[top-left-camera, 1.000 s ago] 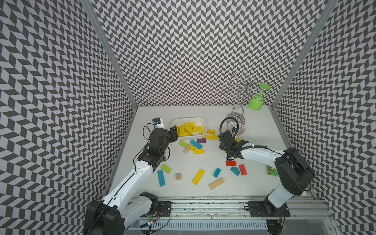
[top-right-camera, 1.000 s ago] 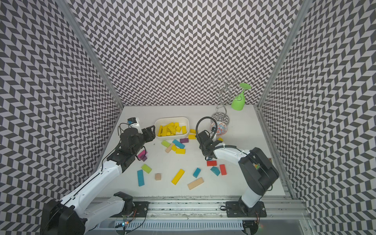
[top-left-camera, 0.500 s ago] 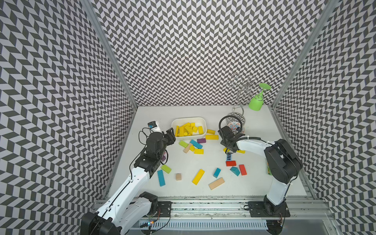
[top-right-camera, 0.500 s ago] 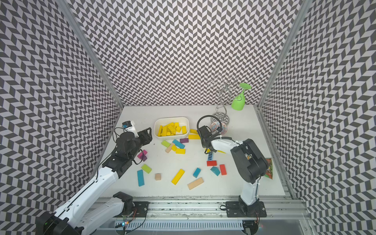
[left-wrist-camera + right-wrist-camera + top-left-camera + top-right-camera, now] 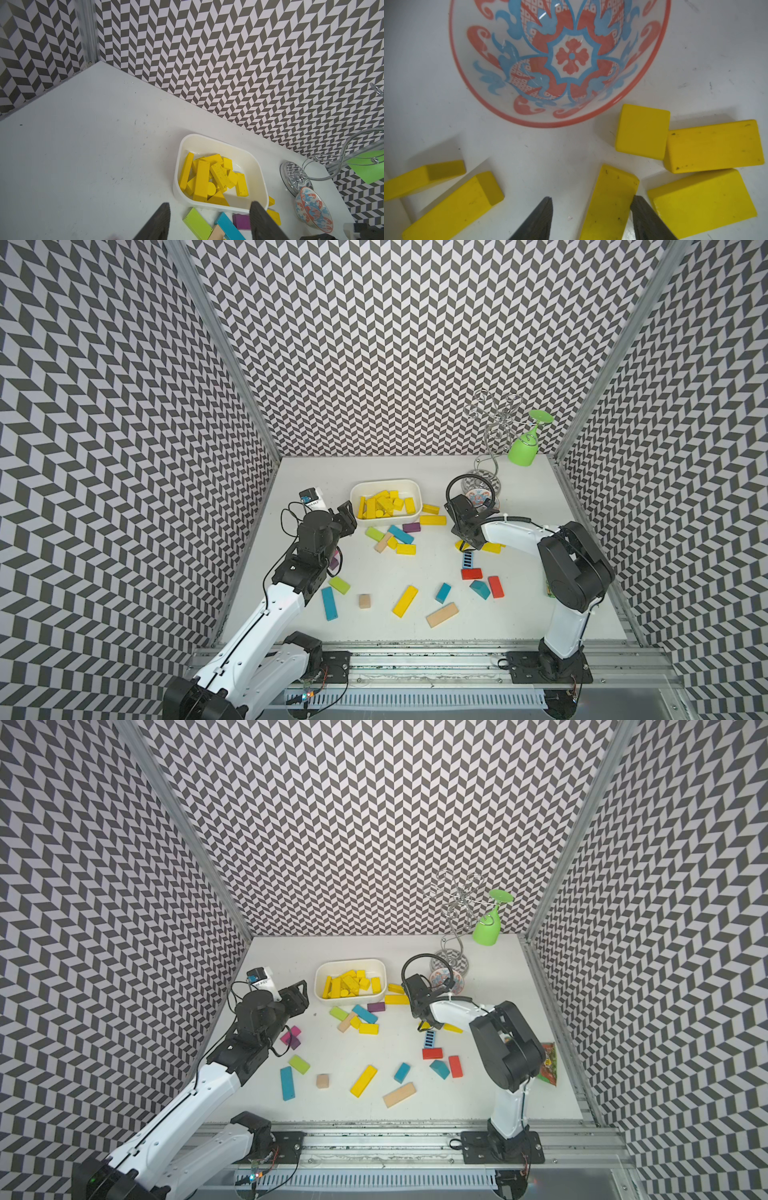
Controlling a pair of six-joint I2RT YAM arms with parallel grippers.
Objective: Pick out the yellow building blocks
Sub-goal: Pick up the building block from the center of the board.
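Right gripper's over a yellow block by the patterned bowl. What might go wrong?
The right gripper is open with the yellow block off-centre, against one finger; closing may twist it. That finger sits beside a neighbouring yellow block, which may get shoved. The patterned bowl just ahead could be knocked.

The left gripper [image 5: 348,517] holds its fingers just beside the white tray [image 5: 384,482] heaped with yellow building blocks [image 5: 384,506]. On the counter [image 5: 519,605], 5 more yellow blocks [image 5: 492,548] flank the fingers of the right gripper [image 5: 468,545].
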